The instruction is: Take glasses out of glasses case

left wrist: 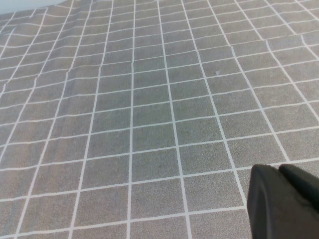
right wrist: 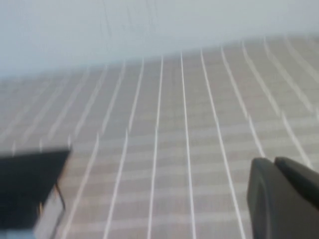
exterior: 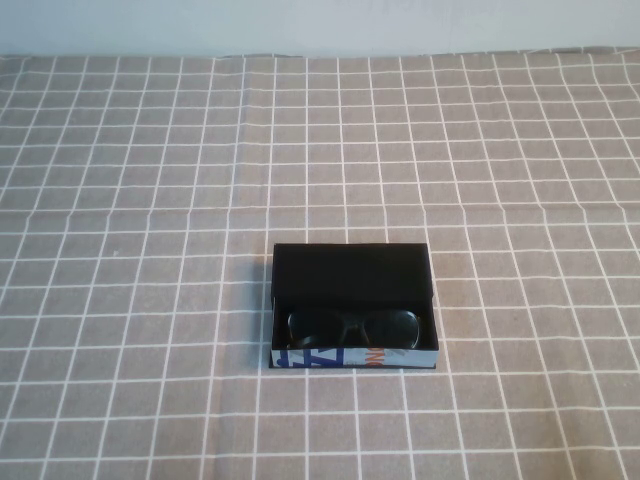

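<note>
One glasses case [exterior: 352, 272], one glasses [exterior: 353, 325], two grippers.

Grey woven tablecloth [exterior: 150, 200] with a white grid of squares, spread across the whole table surface. Faint fold creases running through the cloth: one straight line across the width in the high view, others lengthwise. Slight ripples near the far edge. Pale, plain off-white wall [exterior: 320, 25] behind, meeting the cloth along the far edge.

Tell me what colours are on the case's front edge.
White, blue and orange print on the black glasses case, clearest in the high view.
</note>
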Tool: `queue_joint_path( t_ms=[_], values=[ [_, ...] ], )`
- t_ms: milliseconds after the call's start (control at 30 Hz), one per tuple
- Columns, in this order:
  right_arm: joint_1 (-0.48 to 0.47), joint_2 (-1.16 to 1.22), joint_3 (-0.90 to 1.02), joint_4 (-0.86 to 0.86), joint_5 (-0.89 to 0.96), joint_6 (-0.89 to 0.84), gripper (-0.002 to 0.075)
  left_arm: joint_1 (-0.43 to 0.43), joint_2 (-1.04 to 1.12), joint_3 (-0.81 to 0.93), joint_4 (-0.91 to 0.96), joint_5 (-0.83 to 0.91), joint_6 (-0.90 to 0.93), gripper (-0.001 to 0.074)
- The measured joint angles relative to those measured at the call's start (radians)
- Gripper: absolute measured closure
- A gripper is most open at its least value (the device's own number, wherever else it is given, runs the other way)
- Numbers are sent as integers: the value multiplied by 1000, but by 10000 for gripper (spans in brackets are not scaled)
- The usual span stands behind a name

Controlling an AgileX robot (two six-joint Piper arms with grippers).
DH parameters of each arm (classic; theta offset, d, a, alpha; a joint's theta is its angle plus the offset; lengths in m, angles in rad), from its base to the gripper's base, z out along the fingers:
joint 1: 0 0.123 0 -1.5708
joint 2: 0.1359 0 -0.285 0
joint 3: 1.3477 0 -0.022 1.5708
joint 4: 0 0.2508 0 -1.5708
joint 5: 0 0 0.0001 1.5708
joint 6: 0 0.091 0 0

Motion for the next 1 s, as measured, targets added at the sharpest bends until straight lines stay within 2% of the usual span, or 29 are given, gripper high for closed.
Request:
queue_joint_path(
  t_ms=[133, 400, 533, 800, 1000],
  values=[
    [0, 0, -97, -2, -35, 0, 743, 0, 0, 0, 0, 0, 0, 739],
    [0, 20, -451, 33, 174, 0, 743, 0, 0, 0, 0, 0, 0, 740],
    [0, 77, -512, 59, 180, 0, 743, 0, 0, 0, 0, 0, 0, 739],
    [0, 208, -516, 237, 167, -6, 743, 0, 0, 0, 0, 0, 0, 739],
    [0, 349, -600, 281, 227, -167, 743, 0, 0, 0, 0, 0, 0, 739]
  ],
)
